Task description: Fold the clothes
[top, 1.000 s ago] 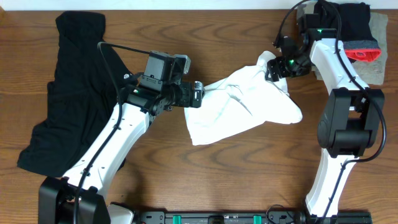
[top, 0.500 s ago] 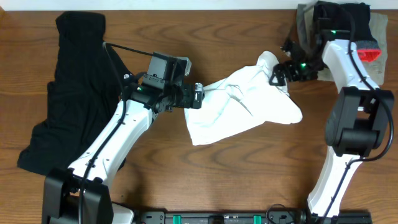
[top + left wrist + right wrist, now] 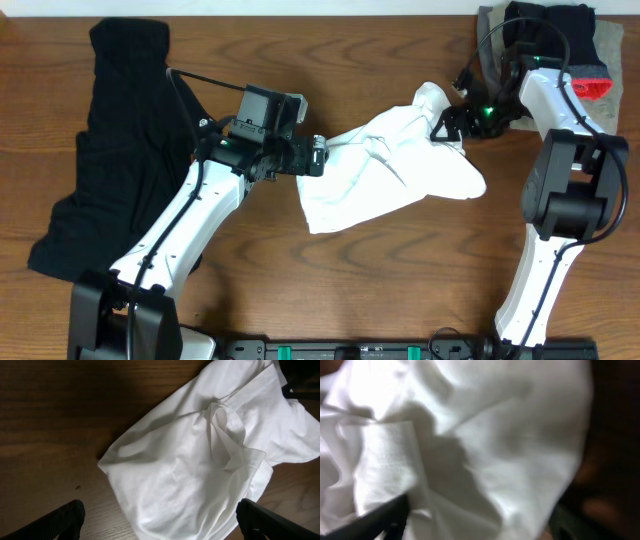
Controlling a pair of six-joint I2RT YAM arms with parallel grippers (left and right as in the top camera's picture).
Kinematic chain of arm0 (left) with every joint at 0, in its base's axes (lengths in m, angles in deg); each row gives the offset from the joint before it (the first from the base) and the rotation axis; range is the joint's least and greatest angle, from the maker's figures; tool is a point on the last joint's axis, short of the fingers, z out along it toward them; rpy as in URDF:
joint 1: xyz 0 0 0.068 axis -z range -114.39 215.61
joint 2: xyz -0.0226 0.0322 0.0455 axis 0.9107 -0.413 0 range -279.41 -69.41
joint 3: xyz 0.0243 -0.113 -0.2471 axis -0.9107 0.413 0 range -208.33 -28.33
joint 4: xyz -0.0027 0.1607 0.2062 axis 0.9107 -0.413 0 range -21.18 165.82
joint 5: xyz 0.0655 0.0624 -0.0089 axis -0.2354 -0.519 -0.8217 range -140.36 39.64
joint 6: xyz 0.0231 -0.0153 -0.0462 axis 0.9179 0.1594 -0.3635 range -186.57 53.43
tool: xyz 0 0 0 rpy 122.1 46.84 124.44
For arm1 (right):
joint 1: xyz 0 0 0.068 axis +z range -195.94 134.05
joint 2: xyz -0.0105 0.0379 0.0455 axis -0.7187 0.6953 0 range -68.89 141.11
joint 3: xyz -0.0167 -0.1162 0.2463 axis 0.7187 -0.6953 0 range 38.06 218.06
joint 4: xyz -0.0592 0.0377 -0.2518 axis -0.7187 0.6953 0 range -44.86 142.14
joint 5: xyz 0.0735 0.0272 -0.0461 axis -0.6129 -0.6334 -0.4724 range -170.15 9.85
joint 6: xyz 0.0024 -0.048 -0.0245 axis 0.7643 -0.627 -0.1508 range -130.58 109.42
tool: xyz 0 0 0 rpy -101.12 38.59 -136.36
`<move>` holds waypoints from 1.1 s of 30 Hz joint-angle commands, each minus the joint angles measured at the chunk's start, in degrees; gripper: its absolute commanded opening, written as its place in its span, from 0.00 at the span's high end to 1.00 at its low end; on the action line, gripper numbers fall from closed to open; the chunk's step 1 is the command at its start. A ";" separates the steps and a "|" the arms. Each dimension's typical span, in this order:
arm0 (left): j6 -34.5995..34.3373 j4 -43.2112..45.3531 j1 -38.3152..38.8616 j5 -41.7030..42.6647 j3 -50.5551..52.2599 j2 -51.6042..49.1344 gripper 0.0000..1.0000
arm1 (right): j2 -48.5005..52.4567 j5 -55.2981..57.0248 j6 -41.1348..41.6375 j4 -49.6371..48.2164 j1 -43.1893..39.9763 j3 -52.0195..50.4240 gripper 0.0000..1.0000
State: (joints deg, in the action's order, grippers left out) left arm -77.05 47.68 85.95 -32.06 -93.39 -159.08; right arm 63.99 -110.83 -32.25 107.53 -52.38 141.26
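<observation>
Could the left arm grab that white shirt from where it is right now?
Probably yes. The left end effector hangs open right at the edge of the white shirt, and nothing lies between them.

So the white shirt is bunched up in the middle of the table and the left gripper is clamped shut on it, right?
No. The left gripper is open, not clamped shut: the left wrist view shows its fingers spread wide over the white shirt, gripping nothing. The rest is right.
</observation>
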 commanded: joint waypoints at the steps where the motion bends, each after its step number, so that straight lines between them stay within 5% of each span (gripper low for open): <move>1: 0.83 -0.11 -0.35 -1.46 0.22 -0.46 0.02 | 2.60 -2.86 -0.26 1.09 1.05 -1.03 0.32; 5: 0.81 -0.13 -0.35 -1.46 0.22 -0.46 0.02 | 2.60 -2.80 -0.24 1.75 1.70 -1.03 0.71; 10: 0.83 -0.11 -0.35 -1.46 0.22 -0.46 0.02 | 2.60 -2.80 -0.22 1.66 1.16 -0.96 0.98; 33: 1.03 -0.26 -10.16 -4.04 0.22 -0.46 0.02 | 2.45 -3.39 -0.28 20.59 0.74 21.35 0.99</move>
State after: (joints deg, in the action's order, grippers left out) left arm -76.98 47.68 77.31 -35.58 -93.39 -159.10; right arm 66.50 -113.12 -32.16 127.05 -53.39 160.19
